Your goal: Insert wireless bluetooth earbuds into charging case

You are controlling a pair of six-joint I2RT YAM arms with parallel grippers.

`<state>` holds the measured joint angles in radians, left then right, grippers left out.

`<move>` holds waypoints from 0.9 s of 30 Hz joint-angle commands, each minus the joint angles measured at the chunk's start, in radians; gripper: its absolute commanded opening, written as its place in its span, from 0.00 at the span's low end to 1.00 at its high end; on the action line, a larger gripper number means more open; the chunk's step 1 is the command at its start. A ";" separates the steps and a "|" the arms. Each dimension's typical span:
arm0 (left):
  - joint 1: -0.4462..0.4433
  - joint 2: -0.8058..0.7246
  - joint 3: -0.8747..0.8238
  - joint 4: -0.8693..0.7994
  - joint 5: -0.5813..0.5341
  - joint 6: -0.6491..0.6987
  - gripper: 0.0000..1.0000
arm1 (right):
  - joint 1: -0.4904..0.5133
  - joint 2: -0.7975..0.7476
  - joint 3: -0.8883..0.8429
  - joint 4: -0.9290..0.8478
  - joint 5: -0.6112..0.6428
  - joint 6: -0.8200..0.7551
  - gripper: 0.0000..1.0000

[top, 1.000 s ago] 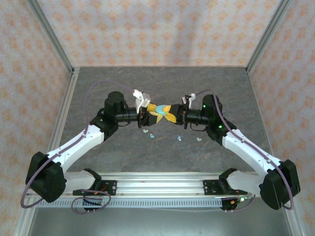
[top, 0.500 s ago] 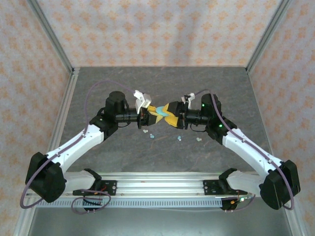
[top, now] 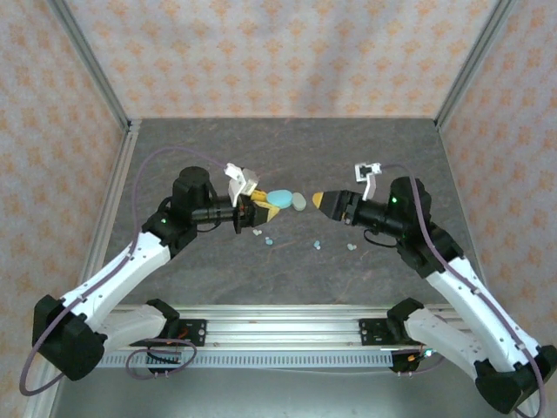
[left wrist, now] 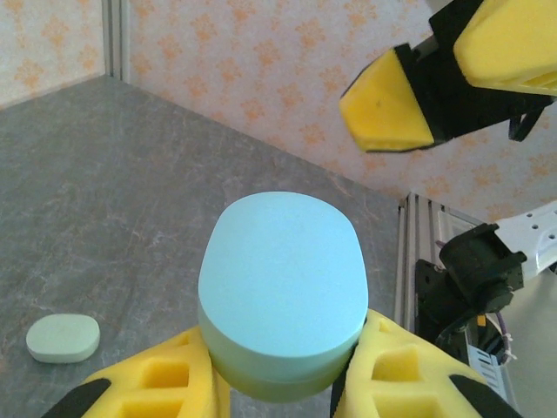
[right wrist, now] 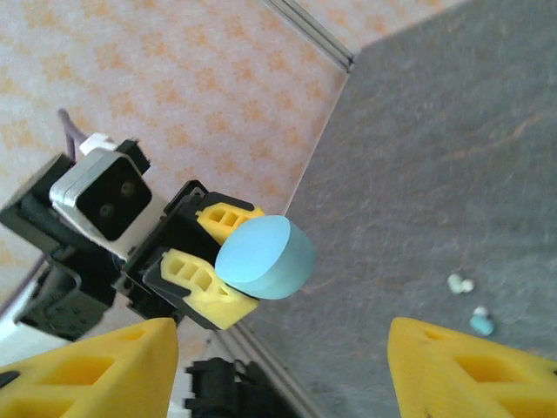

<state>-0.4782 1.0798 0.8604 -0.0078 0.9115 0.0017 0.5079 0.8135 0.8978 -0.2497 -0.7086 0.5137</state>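
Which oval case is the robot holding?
The bright blue case, pinched in the left gripper's yellow fingers. The pale green case lies by itself on the grey table.

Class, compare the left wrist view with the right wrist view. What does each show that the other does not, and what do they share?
Left wrist, not right wrist: a green case lying flat on the table.
Right wrist, not left wrist: earbuds loose on the table, and the camera on the left arm.
Both: the blue case gripped by the left gripper, its jaws on either side of it. Both also show the right gripper with jaws apart and nothing between them, the grey table, and the patterned wall.
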 commanded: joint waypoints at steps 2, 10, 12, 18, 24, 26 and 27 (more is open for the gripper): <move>-0.004 -0.063 -0.013 -0.149 0.039 0.025 0.19 | 0.050 0.012 -0.034 0.094 -0.038 -0.287 0.64; -0.007 -0.113 -0.002 -0.185 0.045 0.032 0.19 | 0.171 0.137 -0.017 0.142 -0.098 -0.371 0.69; -0.008 -0.115 0.005 -0.187 0.050 0.032 0.19 | 0.173 0.155 -0.016 0.162 -0.109 -0.365 0.68; -0.008 -0.115 0.011 -0.191 0.063 0.033 0.19 | 0.176 0.164 -0.020 0.204 -0.124 -0.366 0.66; -0.011 -0.109 0.017 -0.193 0.072 0.034 0.19 | 0.176 0.181 -0.017 0.216 -0.133 -0.374 0.69; -0.011 -0.106 0.022 -0.194 0.082 0.035 0.19 | 0.176 0.193 -0.018 0.232 -0.144 -0.370 0.71; -0.010 -0.105 0.025 -0.198 0.087 0.035 0.19 | 0.176 0.199 -0.020 0.253 -0.156 -0.357 0.71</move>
<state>-0.4782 0.9775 0.8543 -0.1921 0.9573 0.0250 0.6785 0.9989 0.8742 -0.0753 -0.8211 0.1661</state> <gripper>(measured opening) 0.268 0.704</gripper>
